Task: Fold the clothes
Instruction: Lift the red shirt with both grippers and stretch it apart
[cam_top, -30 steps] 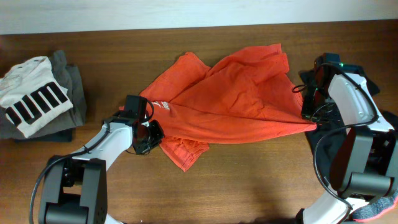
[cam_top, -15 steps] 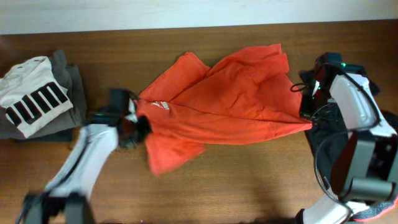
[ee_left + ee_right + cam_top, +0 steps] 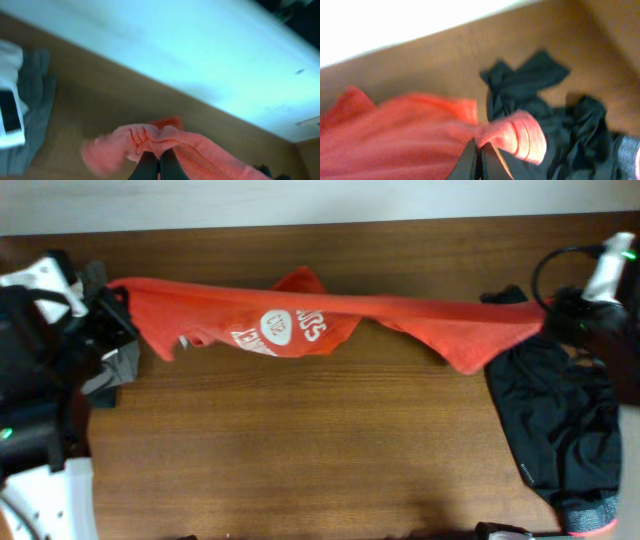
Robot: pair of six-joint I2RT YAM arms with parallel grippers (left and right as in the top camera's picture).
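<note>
You'll find a white print (image 3: 285, 328) on the orange shirt (image 3: 420, 315), nearer the left gripper (image 3: 120, 320) than the right one. It shows a round badge and upside-down letters, only partly readable.

I see a brown wooden table (image 3: 300, 450) running the full width of the overhead view. At its right end, a crumpled black fabric garment (image 3: 550, 410) lies spread on the wood, reaching to the near edge. At the left end lies a grey fabric garment (image 3: 37, 110), only partly visible from overhead.
</note>
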